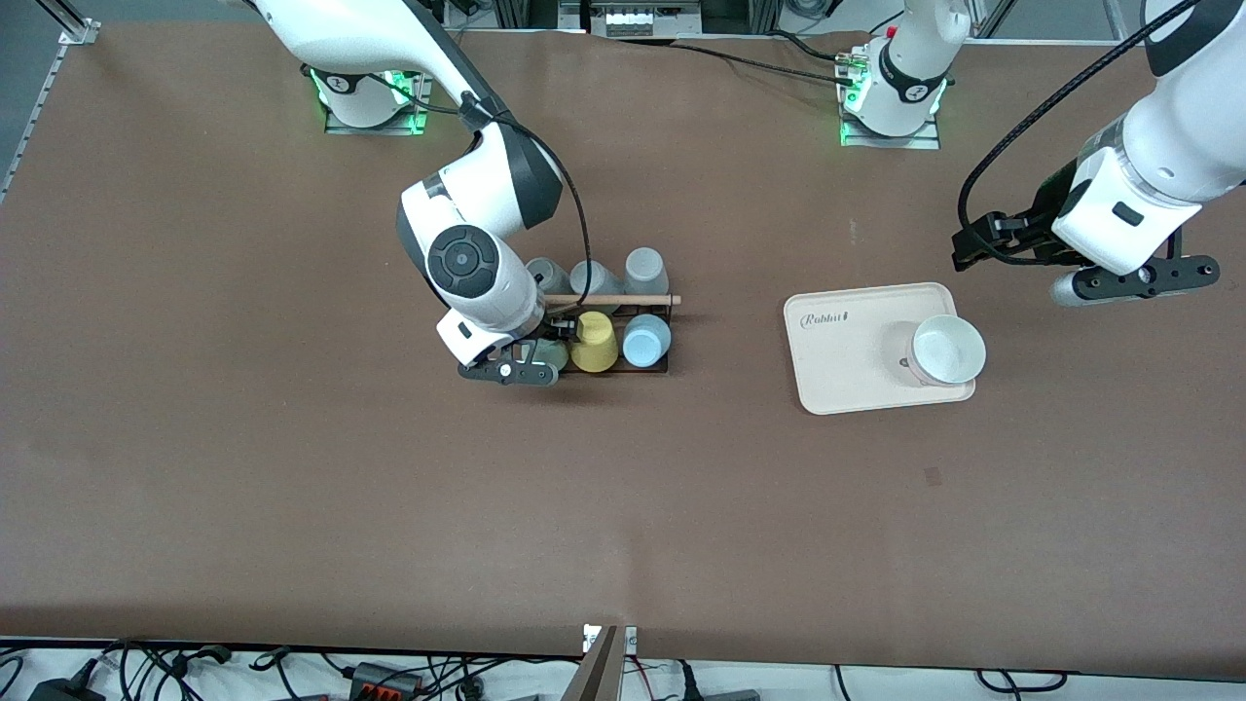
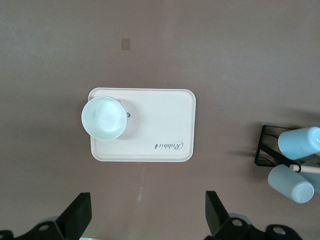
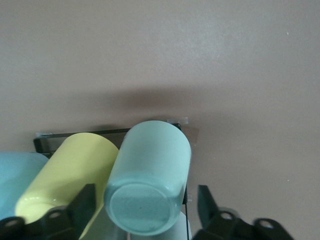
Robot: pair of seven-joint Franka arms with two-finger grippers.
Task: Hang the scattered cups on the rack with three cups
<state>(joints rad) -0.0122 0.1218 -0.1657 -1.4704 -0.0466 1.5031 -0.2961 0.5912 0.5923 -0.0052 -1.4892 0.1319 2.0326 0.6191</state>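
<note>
Under right gripper (image 3: 142, 205), sage cup (image 3: 150, 185) on rack (image 1: 658, 368), mostly hidden.

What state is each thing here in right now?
Green cup: upside down on the rack, between open fingers.
Yellow cup: upside down on the rack.
Blue cup: upside down on the rack.
Bowl: upright on the tray.
Right end effector: open.
Left end effector: open, waiting.

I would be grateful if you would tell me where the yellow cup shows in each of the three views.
Front view: yellow cup upside down on the rack, in the row nearer the camera, beside the light blue cup.
Left wrist view: not in it.
Right wrist view: low in the picture, touching the sage green cup.
Shared landmark: the black rack, also edging the left wrist view.
</note>
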